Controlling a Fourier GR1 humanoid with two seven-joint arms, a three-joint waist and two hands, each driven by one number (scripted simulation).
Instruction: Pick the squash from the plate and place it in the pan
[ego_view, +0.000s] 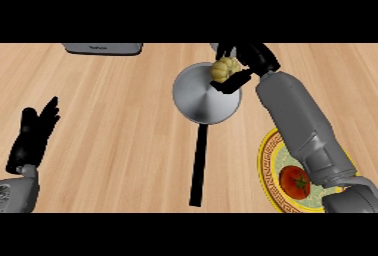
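A pale yellow squash (224, 68) is held over the far rim of the grey pan (201, 100), whose black handle (198, 162) points toward me. My right hand (247, 62) reaches past the pan and is shut on the squash, thumb below it and fingers curled above. The yellow-rimmed plate (267, 165) lies at the lower right under my right forearm. My left hand (33, 134) rests open at the left edge, fingers up.
A red tomato (295, 181) lies on the plate, partly behind the right forearm. A grey flat object (103, 48) sits at the counter's far edge, upper left. Bare wooden counter spreads between the left hand and the pan.
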